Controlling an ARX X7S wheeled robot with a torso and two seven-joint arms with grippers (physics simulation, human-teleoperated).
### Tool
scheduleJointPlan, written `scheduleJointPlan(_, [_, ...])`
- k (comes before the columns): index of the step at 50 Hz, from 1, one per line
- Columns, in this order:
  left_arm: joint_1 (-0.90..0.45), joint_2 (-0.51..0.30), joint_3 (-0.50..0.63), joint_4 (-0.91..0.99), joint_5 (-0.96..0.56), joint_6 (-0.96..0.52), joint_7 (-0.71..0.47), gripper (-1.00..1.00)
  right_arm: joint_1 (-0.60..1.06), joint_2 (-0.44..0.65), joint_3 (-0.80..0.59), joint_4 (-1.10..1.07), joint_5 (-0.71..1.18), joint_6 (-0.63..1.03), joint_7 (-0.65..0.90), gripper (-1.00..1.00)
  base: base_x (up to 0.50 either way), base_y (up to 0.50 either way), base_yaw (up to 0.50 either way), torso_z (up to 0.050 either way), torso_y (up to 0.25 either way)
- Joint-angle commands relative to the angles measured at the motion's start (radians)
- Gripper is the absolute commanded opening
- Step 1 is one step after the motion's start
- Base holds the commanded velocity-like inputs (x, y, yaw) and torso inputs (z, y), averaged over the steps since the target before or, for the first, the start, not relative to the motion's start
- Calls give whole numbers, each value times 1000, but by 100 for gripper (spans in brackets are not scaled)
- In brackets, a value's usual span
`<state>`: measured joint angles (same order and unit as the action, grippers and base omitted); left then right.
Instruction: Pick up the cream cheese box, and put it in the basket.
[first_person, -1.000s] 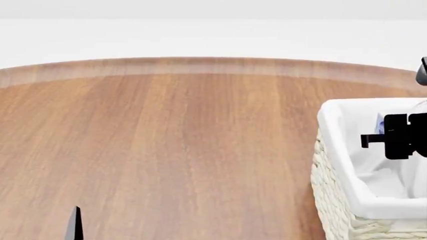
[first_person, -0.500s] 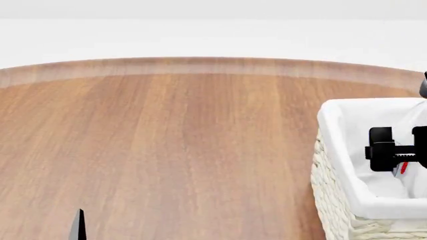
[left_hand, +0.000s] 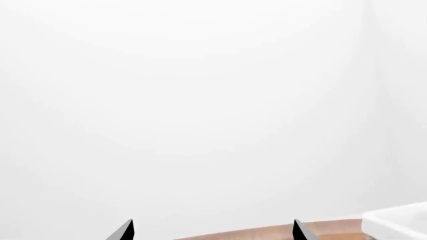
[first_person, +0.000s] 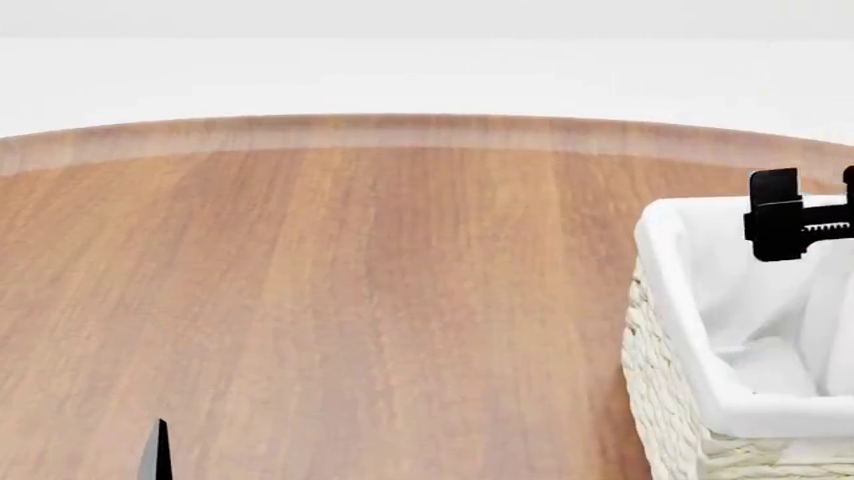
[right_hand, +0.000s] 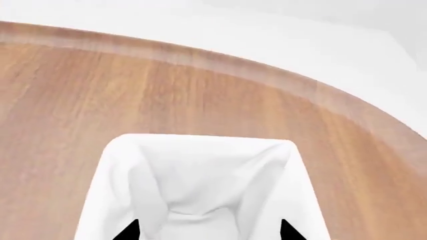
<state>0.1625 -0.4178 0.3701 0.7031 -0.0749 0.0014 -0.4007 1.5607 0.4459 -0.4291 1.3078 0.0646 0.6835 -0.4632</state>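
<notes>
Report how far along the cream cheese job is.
Looks nearly done: the right gripper is open and empty above the basket, with no box between its tips. The box itself is not visible now, so its landing inside the liner cannot be confirmed. The left gripper is open and idle. Left: checking the box and retracting the arm.

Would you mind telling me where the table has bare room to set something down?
The table shows bare wood from its curved far edge to the near edge of the head view, left of the basket. The only crowded spot is far right, where the right end effector hangs over the basket.
</notes>
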Motion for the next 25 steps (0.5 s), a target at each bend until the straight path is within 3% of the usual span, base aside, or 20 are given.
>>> scheduleJointPlan(1, [0, -3, -1, 5, -4, -2, -4, 100, 107, -43, 3, -29, -33, -77, 20, 100, 0, 0, 0, 0, 0])
scheduleJointPlan(14, [-5, -4, 5, -9, -4, 7, -4, 100, -35, 10, 80, -629, 31, 178, 50, 100, 0, 0, 0, 0, 0])
scheduleJointPlan(25, [-8, -4, 9, -14, -5, 8, -6, 100, -289, -21, 291, -1074, 119, 209, 223, 100, 0, 0, 0, 0, 0])
